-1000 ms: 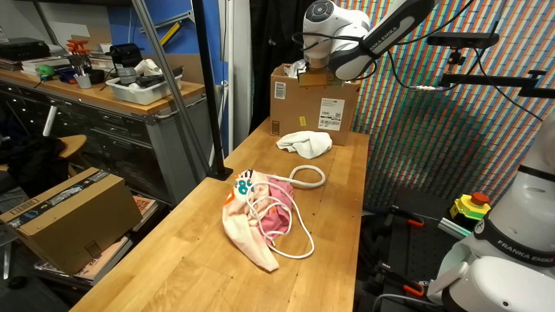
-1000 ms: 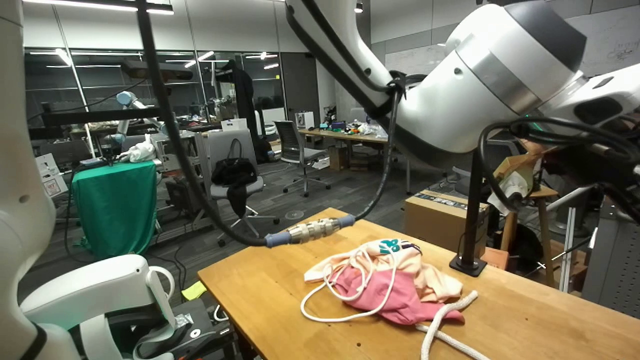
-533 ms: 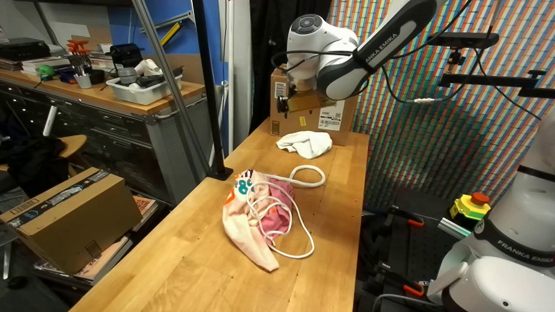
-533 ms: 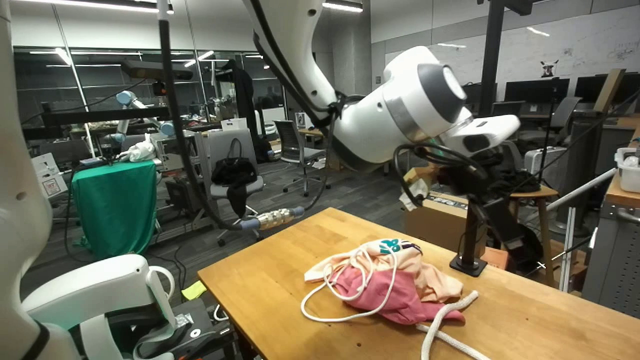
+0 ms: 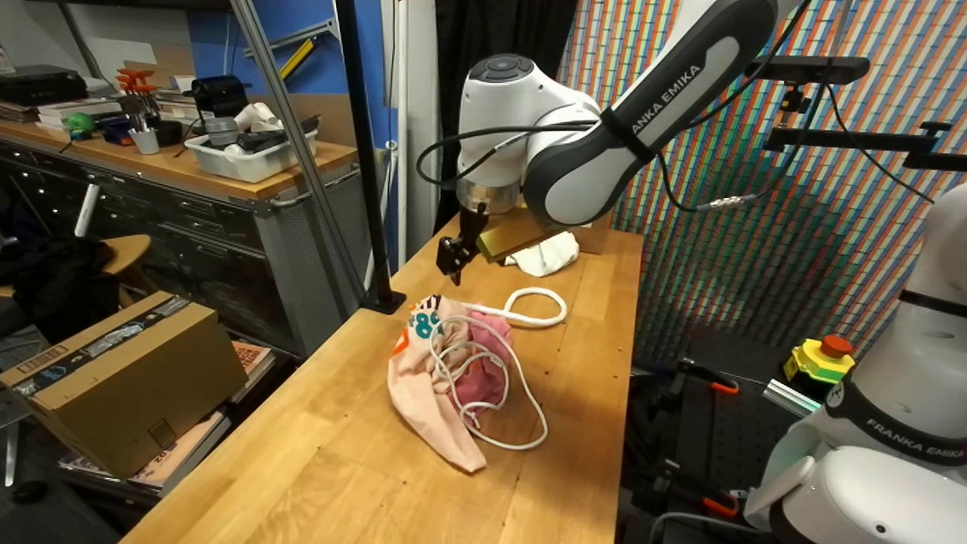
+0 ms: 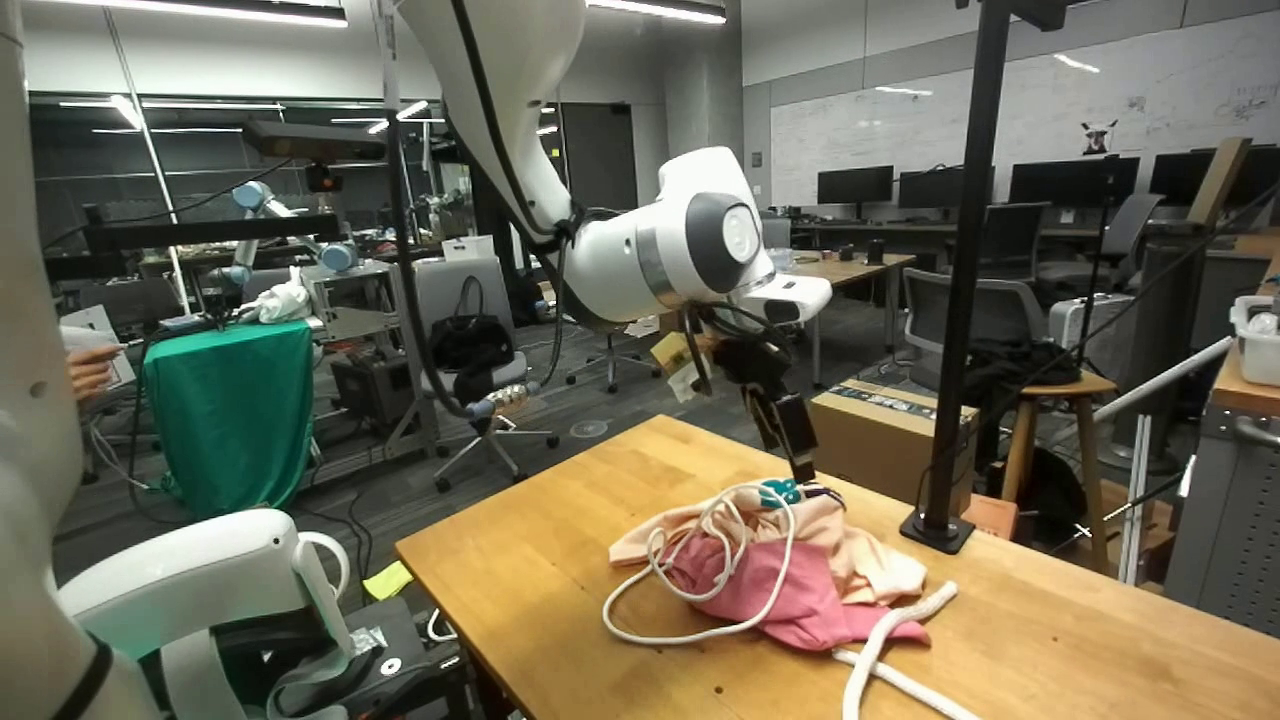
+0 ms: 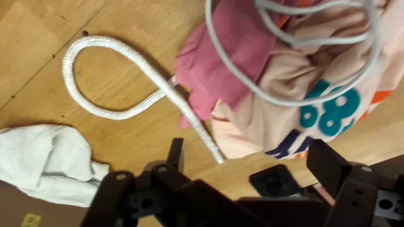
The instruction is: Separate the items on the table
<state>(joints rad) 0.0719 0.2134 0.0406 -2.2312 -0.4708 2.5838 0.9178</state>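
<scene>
Desk [image 5: 340, 446] below my arm [image 5: 582, 189] carries one heap [image 5: 483, 381]: a peach cloth [image 5: 423, 404] with teal print, a pink cloth [image 6: 820, 605] bunched against it, and a thin white cord [image 7: 288, 102] looped loosely over both. A thicker white rope [image 7: 183, 106] lies against the heap in a loop on bare wood, one strand running to the edge of the pink cloth, where I lose sight of it, and the free end lying just beside the peach cloth; I cannot tell whether rope and cord are joined. My end effector [image 7: 247, 151] has its fingers [image 7: 328, 164] well apart, and past the gap I see wood and the printed edge of the peach cloth. In both exterior views I have it pointing down near that printed end. A crumpled white cloth [image 7: 38, 157] lies apart from the heap, partly hidden from me behind the arm in an exterior view. At the desk's edge, near the heap, stands a black post [image 6: 962, 300] on a flat base [image 6: 936, 532], and a taped cardboard box [image 6: 870, 440] sits beyond that edge
</scene>
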